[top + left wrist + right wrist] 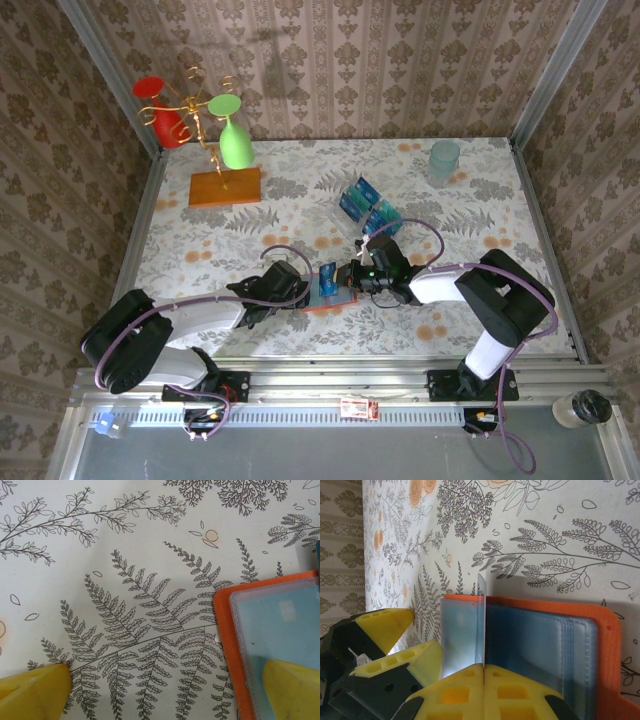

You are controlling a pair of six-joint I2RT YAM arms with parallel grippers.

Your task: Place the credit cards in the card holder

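The orange-red card holder (322, 304) (225, 625) (606, 645) lies open on the table between both arms, its clear sleeves facing up. My right gripper (348, 277) (483, 666) is shut on a thin blue credit card (328, 272) (481, 615) that stands on edge over the holder's middle fold. My left gripper (300, 288) (165, 680) is open at the holder's left edge. One of its yellow fingers (292, 690) rests over the left sleeve, the other on the cloth. More blue and teal credit cards (366, 204) lie farther back.
The spare cards sit in a clear tray (341, 213) behind the holder. An orange-brown wooden slab (225, 187) at the back left carries a wire stand with a green glass (235, 142) and a red glass (160, 112). A pale cup (444, 160) stands at the back right.
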